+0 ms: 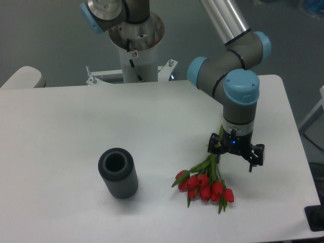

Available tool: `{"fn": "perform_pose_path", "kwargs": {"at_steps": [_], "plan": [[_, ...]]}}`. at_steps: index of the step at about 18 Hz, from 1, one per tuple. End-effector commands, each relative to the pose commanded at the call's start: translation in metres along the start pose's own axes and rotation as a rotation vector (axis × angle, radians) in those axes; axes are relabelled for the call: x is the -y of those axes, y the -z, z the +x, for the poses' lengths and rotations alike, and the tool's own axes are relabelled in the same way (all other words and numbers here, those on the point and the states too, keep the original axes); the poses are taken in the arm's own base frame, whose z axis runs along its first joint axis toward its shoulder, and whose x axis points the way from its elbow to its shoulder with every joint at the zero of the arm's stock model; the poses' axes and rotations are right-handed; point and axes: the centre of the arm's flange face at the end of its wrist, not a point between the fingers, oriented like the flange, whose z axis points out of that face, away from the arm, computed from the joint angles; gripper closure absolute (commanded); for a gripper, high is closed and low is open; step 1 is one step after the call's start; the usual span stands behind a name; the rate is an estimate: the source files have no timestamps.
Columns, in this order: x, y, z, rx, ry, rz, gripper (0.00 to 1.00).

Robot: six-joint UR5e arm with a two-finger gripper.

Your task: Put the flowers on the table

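A UR5e arm reaches down over the right half of the white tabletop (61,131), its claw (236,155) hanging well above the stem end of a bunch of red tulips (205,186). The flowers lie flat near the front edge, right of centre, blooms fanned toward the front and green stems running up and back into the shadow under the claw. The fingers look spread apart, one dark tip showing on each side; the right one is clear of the stems, and whether the left one touches them cannot be told from here. A dark grey ribbed vase (118,173) stands upright well to the left, open mouth showing, apart from the bunch. With the tulips apparently down, doing this step well would mean keeping the fingers wide and lifting straight up, so no leaf or string snags and drags the bunch toward the edge
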Motion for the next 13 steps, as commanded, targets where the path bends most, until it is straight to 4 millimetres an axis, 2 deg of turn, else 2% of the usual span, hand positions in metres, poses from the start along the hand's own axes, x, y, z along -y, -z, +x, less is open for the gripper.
{"fn": "perform_pose_path", "kwargs": {"at_steps": [4,7,13], "plan": [[0.018,0.013,-0.020,0.044,-0.037,0.030,0.00],[0.031,0.031,-0.033,0.082,-0.160,0.053,0.00],[0.037,0.045,-0.047,0.095,-0.400,0.027,0.00]]}}
